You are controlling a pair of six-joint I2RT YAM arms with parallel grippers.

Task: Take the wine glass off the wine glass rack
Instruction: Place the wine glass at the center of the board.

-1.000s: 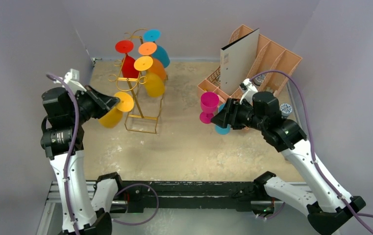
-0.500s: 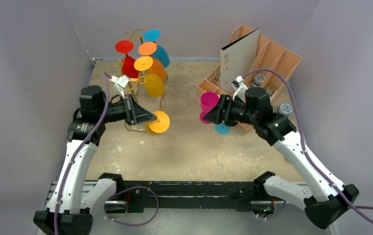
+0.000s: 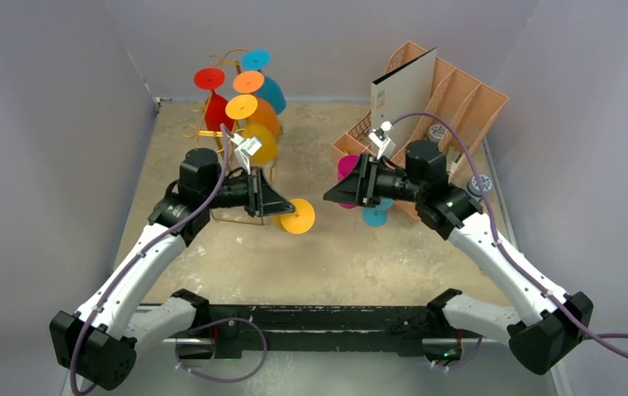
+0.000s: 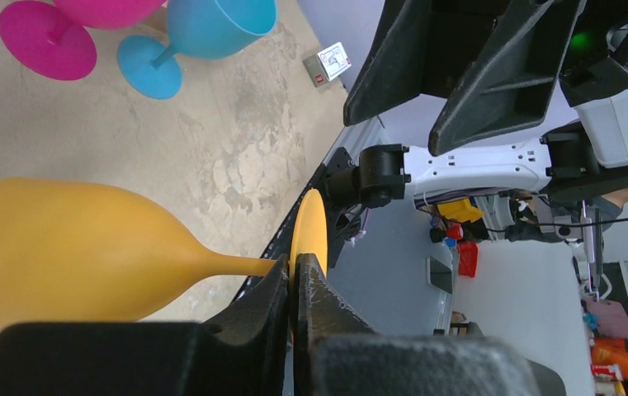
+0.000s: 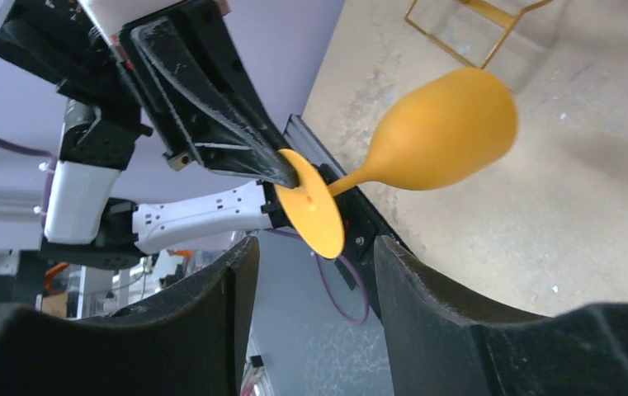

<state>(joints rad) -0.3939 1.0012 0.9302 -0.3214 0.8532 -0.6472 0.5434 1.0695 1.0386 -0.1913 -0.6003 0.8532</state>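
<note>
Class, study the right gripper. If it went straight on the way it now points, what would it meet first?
Most likely the foot of the yellow wine glass, which the left gripper pinches. It sits in line ahead of the open right gripper. The exact depth is unclear.

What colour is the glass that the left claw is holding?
Yellow-orange all over. The glass shows best in the right wrist view.

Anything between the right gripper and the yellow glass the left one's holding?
Nothing: the right wrist view shows only open air between the right gripper and the yellow glass.
</note>
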